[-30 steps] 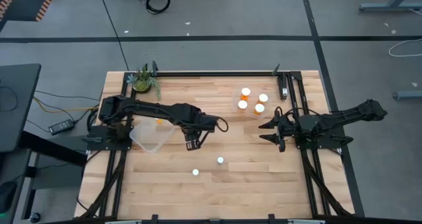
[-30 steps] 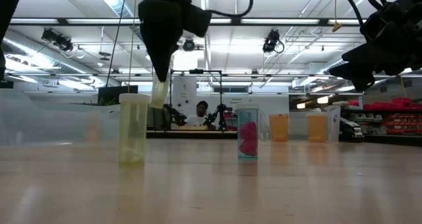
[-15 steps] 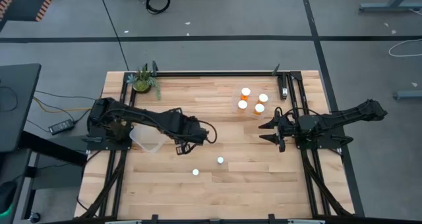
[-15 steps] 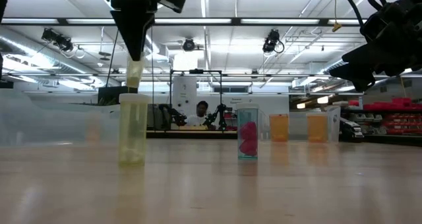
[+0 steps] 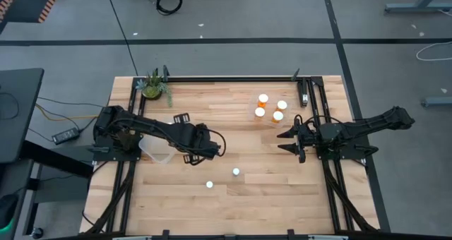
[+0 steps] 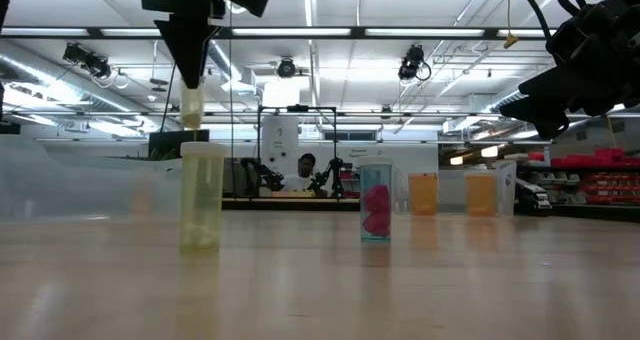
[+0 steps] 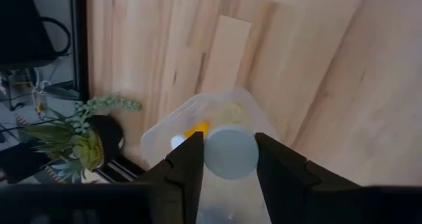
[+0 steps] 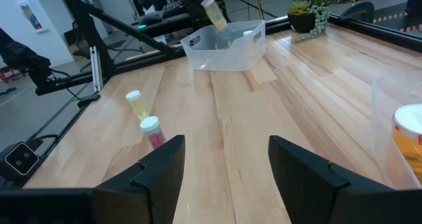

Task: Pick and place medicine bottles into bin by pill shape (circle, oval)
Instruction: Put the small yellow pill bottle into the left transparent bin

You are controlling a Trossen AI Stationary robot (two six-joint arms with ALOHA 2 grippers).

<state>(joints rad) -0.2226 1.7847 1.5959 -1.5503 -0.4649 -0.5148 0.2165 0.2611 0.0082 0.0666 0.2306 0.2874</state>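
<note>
Dark left gripper fingers pinched small white-capped medicine bottle above clear plastic bin at desk left edge. Right gripper fingers spread, empty, hovering.

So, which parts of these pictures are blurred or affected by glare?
Low view: the near table is soft and shiny with ceiling light, while the yellow bottle and the pink bottle are fairly sharp. Left wrist view: the held bottle and the fingers are out of focus. Right wrist view: the clear bin wall at the edge is blurred.
</note>
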